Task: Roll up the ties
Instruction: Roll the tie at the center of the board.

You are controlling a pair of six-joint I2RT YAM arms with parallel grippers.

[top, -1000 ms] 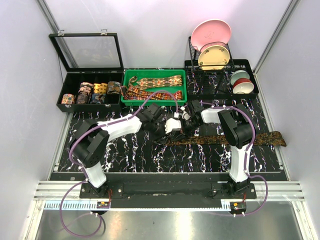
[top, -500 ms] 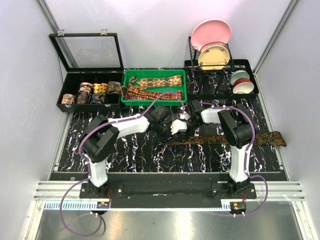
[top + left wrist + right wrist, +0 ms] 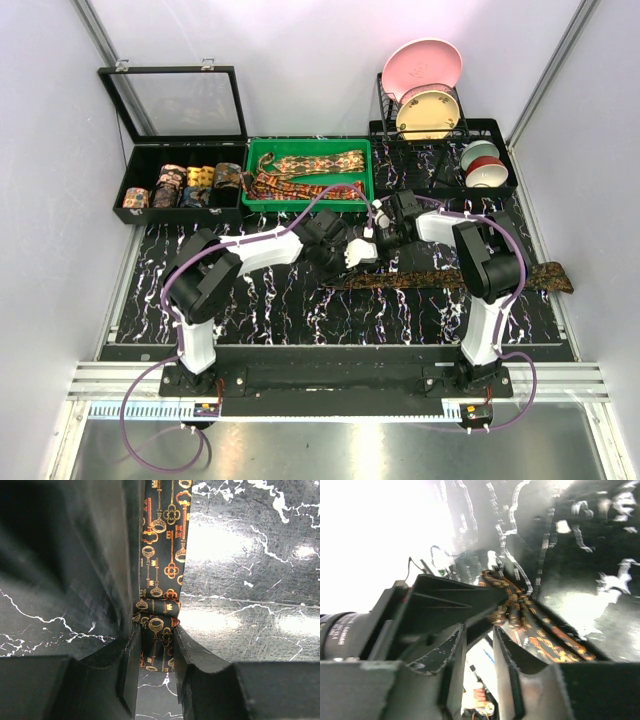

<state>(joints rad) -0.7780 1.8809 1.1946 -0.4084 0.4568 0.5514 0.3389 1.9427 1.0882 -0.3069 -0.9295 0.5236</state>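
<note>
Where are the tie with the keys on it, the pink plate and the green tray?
key tie (image 3: pixel 160 580): left wrist view, its patterned middle.
pink plate (image 3: pixel 422 65): top view, middle of its face.
green tray (image 3: pixel 256 160): top view, its left wall.

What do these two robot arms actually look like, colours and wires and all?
The left arm and right arm are built alike: white links between chunky black joints. A thin purple cable trails along each. The left gripper and right gripper each have two flat black fingers.
</note>
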